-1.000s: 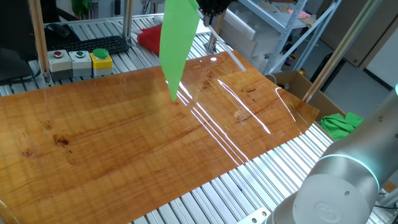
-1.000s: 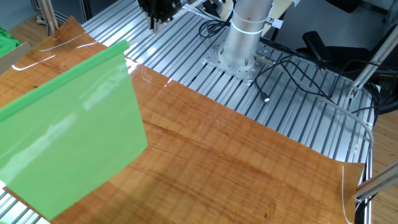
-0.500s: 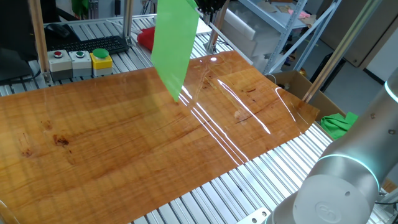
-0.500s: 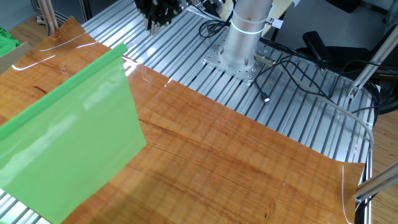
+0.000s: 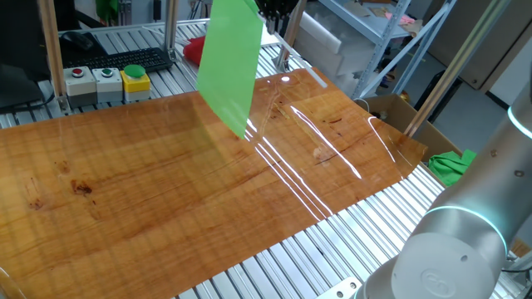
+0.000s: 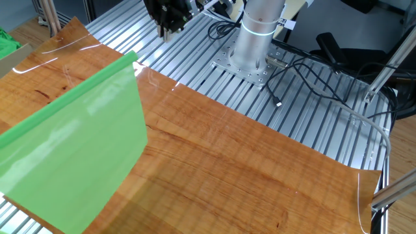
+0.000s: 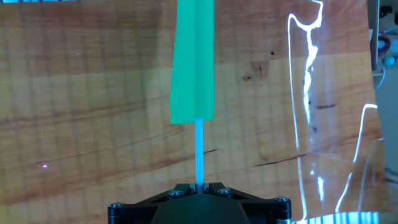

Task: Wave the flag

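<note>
The flag point(image 5: 229, 62) is a bright green cloth sheet on a thin pale stick. It hangs in the air above the wooden tabletop point(image 5: 166, 183). In the other fixed view the flag point(image 6: 71, 156) fills the lower left. In the hand view I see the flag point(image 7: 193, 59) edge-on, with its stick point(image 7: 199, 152) running straight down into my gripper point(image 7: 199, 186). My gripper point(image 6: 170, 14) is shut on the stick partway along it, high at the table's far edge. Its jaws press on the stick from both sides.
A red cloth bundle point(image 5: 195, 50) and a button box point(image 5: 108, 81) lie beyond the table's far edge, by a keyboard point(image 5: 129, 60). A green cloth lump point(image 5: 453, 164) sits at the right by a cardboard box point(image 5: 391, 108). The arm base point(image 6: 257, 39) and cables point(image 6: 312, 71) stand on the slatted bench.
The flag has swung: in one fixed view the sheet moved left, in the other its lower right corner shifted left and up. My gripper shifted slightly at the top.
</note>
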